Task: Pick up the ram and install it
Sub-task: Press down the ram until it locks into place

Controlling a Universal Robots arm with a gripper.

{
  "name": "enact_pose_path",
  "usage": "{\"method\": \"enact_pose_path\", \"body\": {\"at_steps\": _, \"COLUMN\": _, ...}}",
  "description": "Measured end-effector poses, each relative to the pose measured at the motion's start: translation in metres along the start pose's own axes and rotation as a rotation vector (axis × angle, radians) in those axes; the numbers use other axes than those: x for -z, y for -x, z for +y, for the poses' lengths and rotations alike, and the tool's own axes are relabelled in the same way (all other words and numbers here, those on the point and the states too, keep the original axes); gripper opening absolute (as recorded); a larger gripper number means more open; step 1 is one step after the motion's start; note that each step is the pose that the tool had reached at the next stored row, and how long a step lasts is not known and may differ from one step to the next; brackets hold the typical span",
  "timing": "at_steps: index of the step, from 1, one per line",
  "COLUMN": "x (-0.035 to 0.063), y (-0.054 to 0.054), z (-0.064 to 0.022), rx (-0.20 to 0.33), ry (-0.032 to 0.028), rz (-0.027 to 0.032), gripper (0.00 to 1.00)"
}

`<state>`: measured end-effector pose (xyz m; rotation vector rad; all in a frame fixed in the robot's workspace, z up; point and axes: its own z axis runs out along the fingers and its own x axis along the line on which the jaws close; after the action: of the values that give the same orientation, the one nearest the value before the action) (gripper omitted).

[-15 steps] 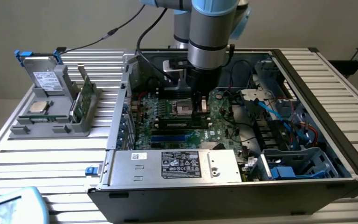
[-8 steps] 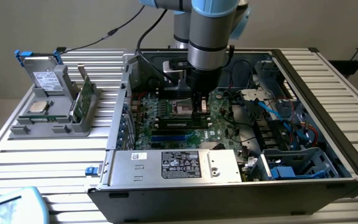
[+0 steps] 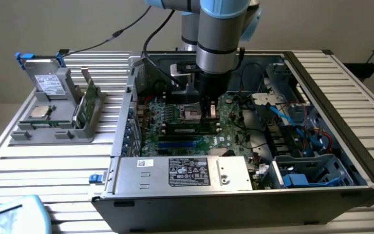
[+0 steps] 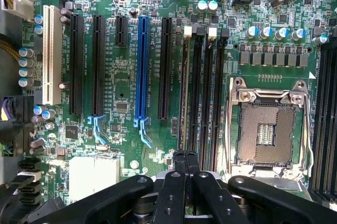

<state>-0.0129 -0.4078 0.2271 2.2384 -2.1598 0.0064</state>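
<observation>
The open computer case (image 3: 343,112) lies on the slatted table (image 3: 44,165) with the arm reaching down into it. Inside is the green motherboard (image 3: 174,117), with a silver power box (image 3: 180,173) at the near edge and a tangle of blue cables (image 3: 297,117) on the exterior view's right. Left of the case sits a grey holder (image 3: 50,131). It holds a small square silver chip (image 3: 41,112) lying flat, and a green expansion card standing on edge, tilted, at the holder's right side, well apart from the arm. The gripper (image 3: 208,114) hangs low over the middle of the board, just beside the empty processor socket (image 3: 190,111). From the wrist, its fingers (image 4: 180,166) are drawn together over the near ends of the long black memory slots (image 4: 202,87), and I can see nothing between them. The socket (image 4: 266,129) is on one side and a blue card slot (image 4: 141,66) is further off on the other. The arm hides the far part of the board. I cannot make out whether the dark strip (image 3: 187,129) just near of the fingers is a bare slot or something seated in it. The case walls stand high on both sides. The open room is straight up, or leftward over the wall to the holder.
</observation>
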Motion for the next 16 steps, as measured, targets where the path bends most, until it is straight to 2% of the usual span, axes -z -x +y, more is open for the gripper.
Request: {"method": "enact_pose_path", "body": {"at_steps": 16, "x": 0.0029, "y": -0.0001, "z": 0.0032, "rx": 0.000, "ry": -0.0001, "rz": 0.0000, "gripper": 0.11}}
